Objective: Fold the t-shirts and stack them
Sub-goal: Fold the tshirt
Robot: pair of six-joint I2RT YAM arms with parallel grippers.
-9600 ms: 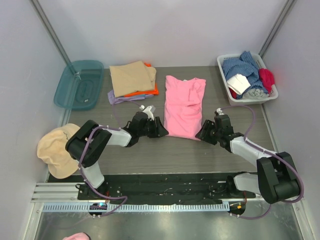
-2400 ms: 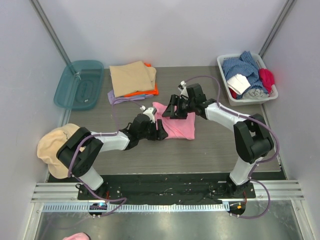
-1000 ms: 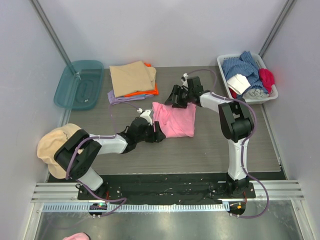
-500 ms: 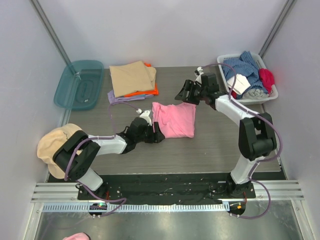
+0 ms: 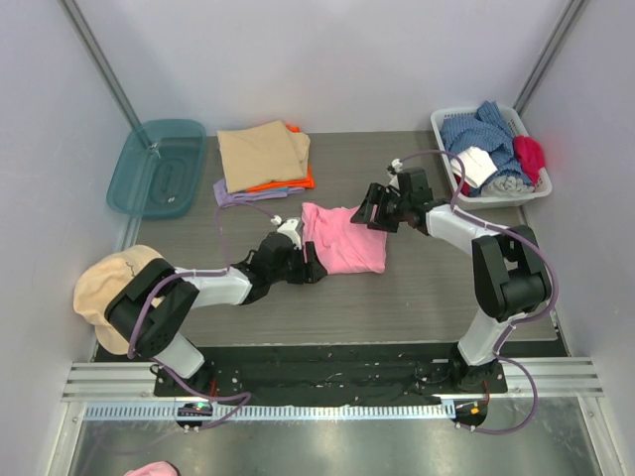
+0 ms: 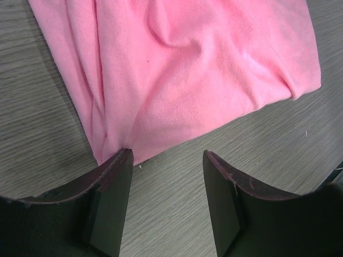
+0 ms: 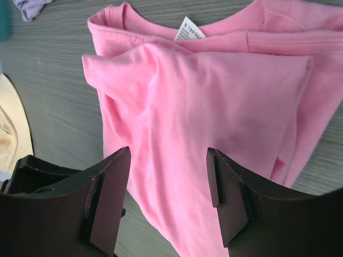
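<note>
Pink shirt [image 5: 345, 238] lies folded mid-way across the table [image 5: 437, 288], near-right of the stack [image 5: 264, 157] of tan, orange and lilac shirts. My left gripper [image 6: 166, 160] sits at its near-left corner, fingers wide apart, gripping nothing. My right gripper [image 7: 169, 155] hangs over its far edge, also spread and empty.

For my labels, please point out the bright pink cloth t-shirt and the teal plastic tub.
Bright pink cloth t-shirt [image 5: 349, 243]: top external view, centre of folded cloth.
Teal plastic tub [image 5: 159, 183]: top external view, bare floor inside.
</note>
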